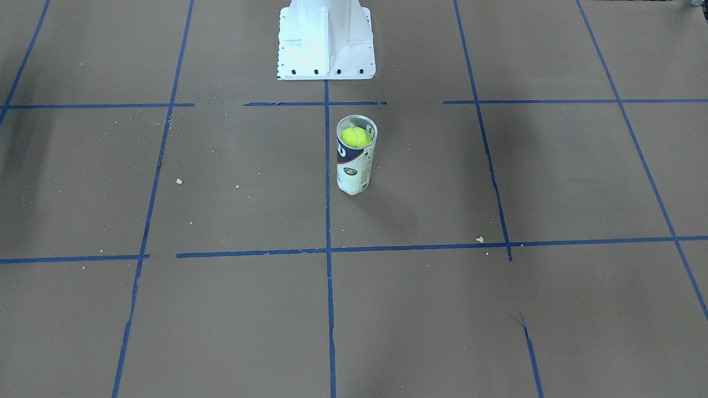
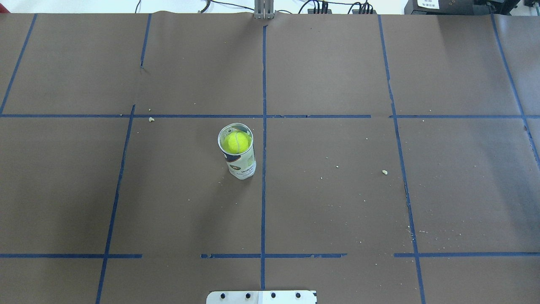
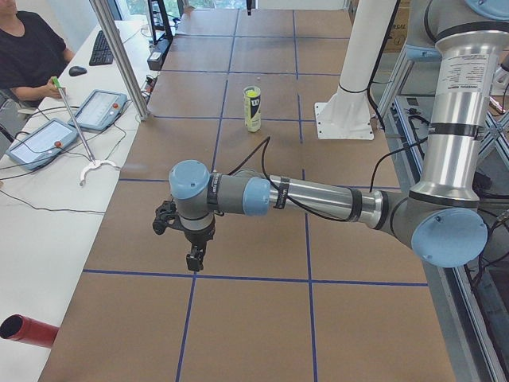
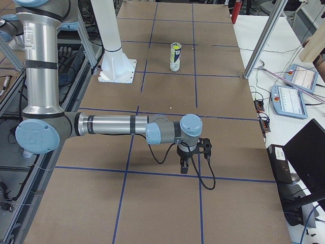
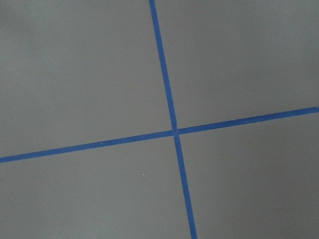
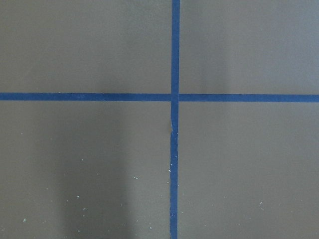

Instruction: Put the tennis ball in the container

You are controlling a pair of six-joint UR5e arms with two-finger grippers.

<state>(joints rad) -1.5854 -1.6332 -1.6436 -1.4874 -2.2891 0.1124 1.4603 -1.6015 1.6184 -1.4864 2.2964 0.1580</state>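
Ball (image 1: 357,137): inside tube (image 1: 354,171), seemingly high up near the open rim.
Tube: upright on table (image 1: 221,193), mid-table, just beside a tape line (image 1: 327,221).
Left gripper (image 3: 193,261), right gripper (image 4: 184,166): each above the table, well apart from tube (jaw spread cannot be told from side views).
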